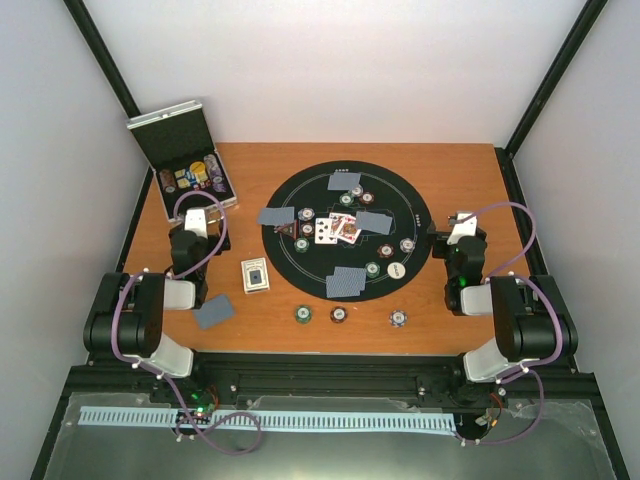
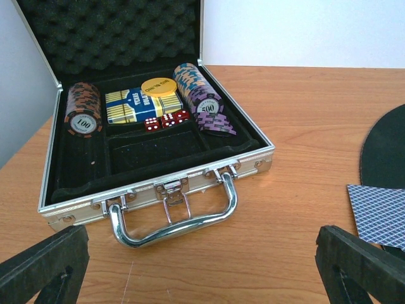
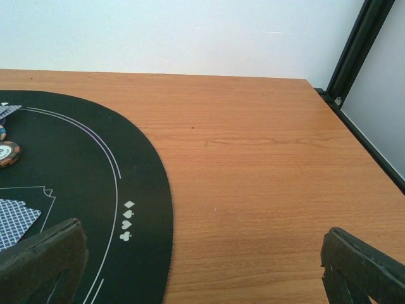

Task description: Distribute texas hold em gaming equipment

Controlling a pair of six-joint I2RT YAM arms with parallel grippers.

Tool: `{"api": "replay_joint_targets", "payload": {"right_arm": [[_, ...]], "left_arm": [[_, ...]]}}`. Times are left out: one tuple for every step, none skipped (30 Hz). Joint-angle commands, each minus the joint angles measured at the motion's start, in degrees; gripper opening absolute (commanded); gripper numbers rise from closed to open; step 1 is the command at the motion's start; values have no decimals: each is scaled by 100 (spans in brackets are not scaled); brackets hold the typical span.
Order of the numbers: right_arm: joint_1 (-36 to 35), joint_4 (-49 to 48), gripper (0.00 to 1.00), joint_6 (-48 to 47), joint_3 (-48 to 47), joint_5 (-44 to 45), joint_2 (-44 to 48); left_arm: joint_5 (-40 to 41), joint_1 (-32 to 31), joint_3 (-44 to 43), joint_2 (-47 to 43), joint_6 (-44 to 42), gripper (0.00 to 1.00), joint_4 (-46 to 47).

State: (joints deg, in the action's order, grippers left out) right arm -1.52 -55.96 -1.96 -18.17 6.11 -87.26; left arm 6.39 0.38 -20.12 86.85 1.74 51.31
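Cards [image 1: 345, 282] and chips [image 1: 373, 268] lie scattered on the black mat [image 1: 300, 190], and the deck [image 1: 256, 275] sits on the table [image 1: 450, 170] just left of it. The left wrist view shows dice [image 2: 166, 120] inside the open case [image 2: 158, 183]. The left gripper [image 2: 202, 269] and right gripper [image 3: 202, 263] both gape, holding nothing.

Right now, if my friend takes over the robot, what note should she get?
Left gripper: jaws open, empty, facing the open case.
Right gripper: jaws open, empty, beside the mat.
Done: face-down cards and chips set around the mat, face-up cards in its middle.
Probably left: deck, stray card and three loose chips lie off the mat; spare chips in the case.
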Motion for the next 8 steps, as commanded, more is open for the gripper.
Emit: {"api": "replay_joint_targets", "payload": {"right_arm": [[55,-199,100,-53,-3,-48,-9],[55,-188,100,-55,-2,-48,-10],[55,-175,100,-51,-21,-51,-26],[66,-154,100,-52,-38,-75,-27],[70,-152,100,-43,-31,-82,-23],[71,-156,100,-48,-23,-83,-19],[73,-172,100,-50,-12,-85,-11],[73,-184,100,-50,0,-79,-3]], "left_arm": [[-51,32,-185,34,116,100,53],[-58,34,-185,23,116,100,50],[-51,32,-185,30,116,100,54],[-56,32,-185,23,116,100,50],[-51,33,-185,29,116,100,54],[-53,32,-185,30,116,100,55],[-53,32,-185,31,116,100,55],[-51,32,-185,34,116,100,49]]}}
